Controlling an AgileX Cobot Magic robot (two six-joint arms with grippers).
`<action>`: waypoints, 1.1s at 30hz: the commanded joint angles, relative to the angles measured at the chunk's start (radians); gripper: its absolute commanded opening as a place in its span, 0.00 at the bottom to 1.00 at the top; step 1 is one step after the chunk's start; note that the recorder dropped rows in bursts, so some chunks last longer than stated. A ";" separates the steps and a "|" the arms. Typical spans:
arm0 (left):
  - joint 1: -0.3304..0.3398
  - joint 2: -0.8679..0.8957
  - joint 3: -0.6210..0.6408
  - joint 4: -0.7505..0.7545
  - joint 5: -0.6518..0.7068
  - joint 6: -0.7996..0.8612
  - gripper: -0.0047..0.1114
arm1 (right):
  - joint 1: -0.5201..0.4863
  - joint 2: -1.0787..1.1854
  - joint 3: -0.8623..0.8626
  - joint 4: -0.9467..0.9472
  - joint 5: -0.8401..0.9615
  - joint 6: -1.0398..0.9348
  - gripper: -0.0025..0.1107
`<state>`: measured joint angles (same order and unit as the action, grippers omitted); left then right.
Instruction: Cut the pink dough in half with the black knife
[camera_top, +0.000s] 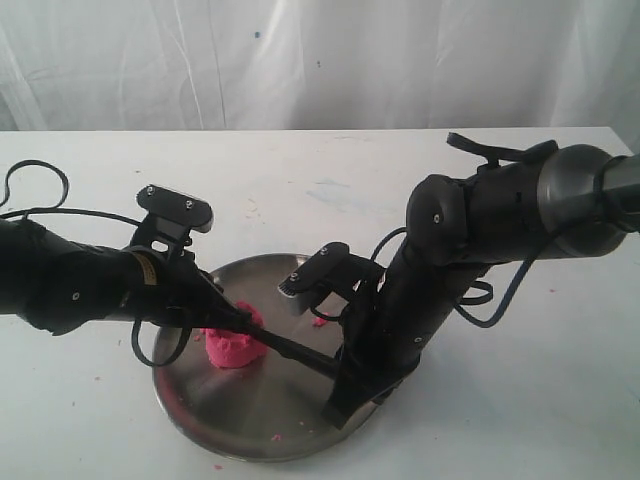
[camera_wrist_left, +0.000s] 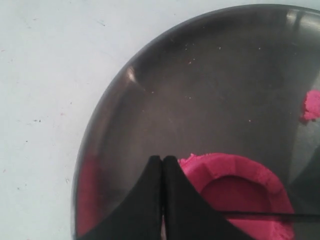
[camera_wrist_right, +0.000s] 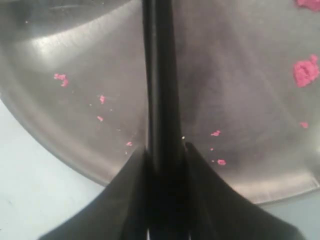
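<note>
Exterior view
- White tabletop (camera_top: 330, 190). A round steel plate (camera_top: 215, 400) sits close to its near edge, about midway along.
- The pink dough (camera_top: 230, 348) lies on the plate's left half, a single lump nearer the middle than the left rim.
- The left gripper (camera_top: 240, 320) reaches in from the left edge of the tabletop, with its tip low at the top of the dough. Touching or just above: cannot tell from here.
- The right gripper (camera_top: 342, 385) comes down steeply over the plate's right half, close to the near rim. The black knife (camera_top: 300, 352) runs from it leftward, low over the plate, and its far end meets the dough.
- Pink crumbs (camera_top: 275, 437) are scattered on the plate by the near rim, with a few on the tabletop beside it.

Left wrist view
- The left gripper (camera_wrist_left: 162, 159) has its fingers (camera_wrist_left: 145, 200) pressed together with no gap and nothing between them. The tips are just beside the dough's rim.
- The dough (camera_wrist_left: 240, 185) shows a raised rim and a sunken middle. The knife's thin dark edge (camera_wrist_left: 280, 215) lies across it.
- A small pink bit (camera_wrist_left: 312, 106) lies well apart from the dough on the plate (camera_wrist_left: 107, 110).

Right wrist view
- The right gripper (camera_wrist_right: 165, 147) has its fingers (camera_wrist_right: 205, 175) clamped on the knife's handle (camera_wrist_right: 160, 75), one on each side and both touching.
- The knife runs straight out over the plate (camera_wrist_right: 250, 165).
- Crumbs (camera_wrist_right: 61, 78) lie on both sides of the knife, with a larger pink bit (camera_wrist_right: 305, 72) further off
</note>
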<state>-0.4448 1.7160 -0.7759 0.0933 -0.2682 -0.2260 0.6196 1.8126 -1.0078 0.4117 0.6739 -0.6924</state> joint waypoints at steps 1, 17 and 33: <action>-0.004 0.012 0.007 -0.003 0.091 -0.034 0.04 | 0.000 -0.001 -0.006 -0.002 -0.001 0.015 0.02; -0.004 0.065 0.047 -0.005 0.010 -0.118 0.04 | 0.000 -0.001 -0.006 -0.002 -0.002 0.016 0.02; 0.067 -0.076 0.013 -0.005 -0.014 -0.110 0.04 | 0.000 -0.001 -0.006 -0.002 -0.002 0.016 0.02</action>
<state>-0.4008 1.6879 -0.7593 0.0939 -0.3404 -0.3369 0.6196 1.8126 -1.0078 0.4081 0.6777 -0.6856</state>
